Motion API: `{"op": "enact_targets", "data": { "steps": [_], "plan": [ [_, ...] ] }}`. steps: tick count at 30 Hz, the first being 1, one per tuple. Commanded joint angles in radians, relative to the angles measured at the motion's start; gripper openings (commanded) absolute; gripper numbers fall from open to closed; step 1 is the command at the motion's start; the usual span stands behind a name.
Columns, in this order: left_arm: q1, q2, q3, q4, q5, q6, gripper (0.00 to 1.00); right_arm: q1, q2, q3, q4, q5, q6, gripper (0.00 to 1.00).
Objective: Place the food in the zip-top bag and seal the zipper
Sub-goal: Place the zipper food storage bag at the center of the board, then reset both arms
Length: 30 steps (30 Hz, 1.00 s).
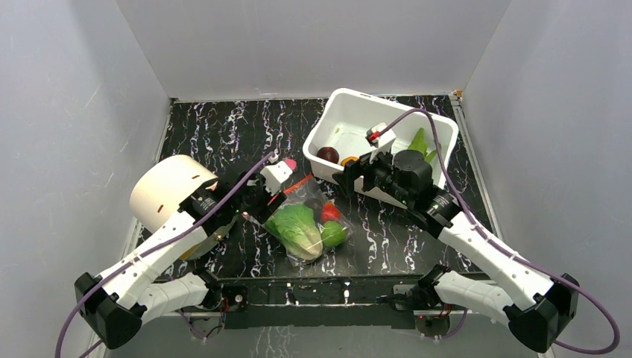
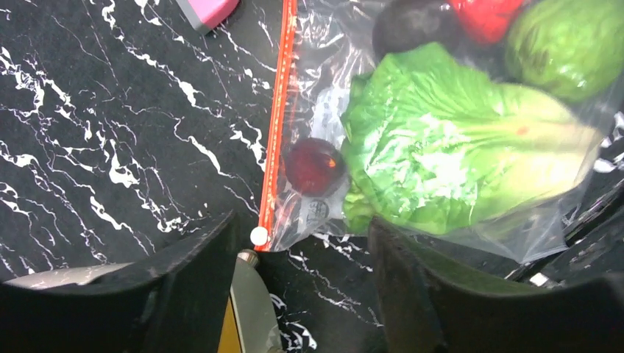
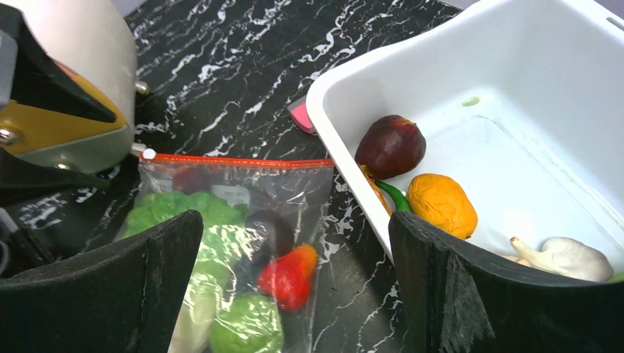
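Observation:
The zip-top bag (image 1: 309,224) lies flat on the black marbled table between the arms. It holds the cabbage (image 2: 456,162), a green ball (image 2: 566,44), the red tomato (image 3: 291,276) and dark purple rounds (image 2: 315,165). Its zipper (image 2: 278,125) runs straight, with a white slider (image 2: 258,235) at the near end. My left gripper (image 2: 305,287) is open just off that corner, touching nothing. My right gripper (image 3: 294,294) hangs wide open above the bag's far side, beside the tub, and is empty. More food sits in the tub: a purple round (image 3: 391,145), an orange piece (image 3: 441,204), a garlic bulb and a green pod (image 3: 394,195).
The white tub (image 1: 335,112) stands at the back right, its corner close to the bag. A cream cylinder (image 1: 168,190) sits at the left by my left arm. A small pink piece (image 1: 290,162) lies on the table beyond the zipper. Grey walls enclose the table.

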Motion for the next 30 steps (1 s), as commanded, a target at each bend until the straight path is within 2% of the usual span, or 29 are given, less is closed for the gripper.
{"op": "enact_targets", "data": {
  "steps": [1,2,3,7,16,22,26,30],
  "plan": [
    [0.003,0.000,0.103,0.043,0.053,-0.071,0.74,-0.002,-0.057,0.055,-0.027,0.031,0.114,0.98],
    [0.003,0.004,0.119,0.052,0.076,-0.090,0.95,-0.003,-0.066,0.059,-0.038,0.061,0.148,0.98],
    [0.003,0.006,0.132,0.062,0.091,-0.119,0.98,-0.004,-0.077,0.064,-0.055,0.093,0.186,0.98],
    [0.003,0.015,0.187,0.095,0.080,-0.221,0.98,-0.002,-0.101,0.113,-0.146,0.224,0.305,0.98],
    [0.003,0.004,0.355,0.123,-0.154,-0.518,0.98,-0.002,-0.162,0.297,-0.312,0.422,0.390,0.98],
    [0.003,-0.053,0.380,0.182,-0.220,-0.570,0.98,-0.002,-0.164,0.368,-0.363,0.404,0.406,0.98],
    [0.003,-0.113,0.347,0.237,-0.210,-0.533,0.98,-0.003,-0.165,0.365,-0.370,0.369,0.443,0.98],
    [0.003,-0.137,0.325,0.235,-0.210,-0.556,0.98,-0.003,-0.173,0.340,-0.371,0.357,0.478,0.98]
  ]
}}
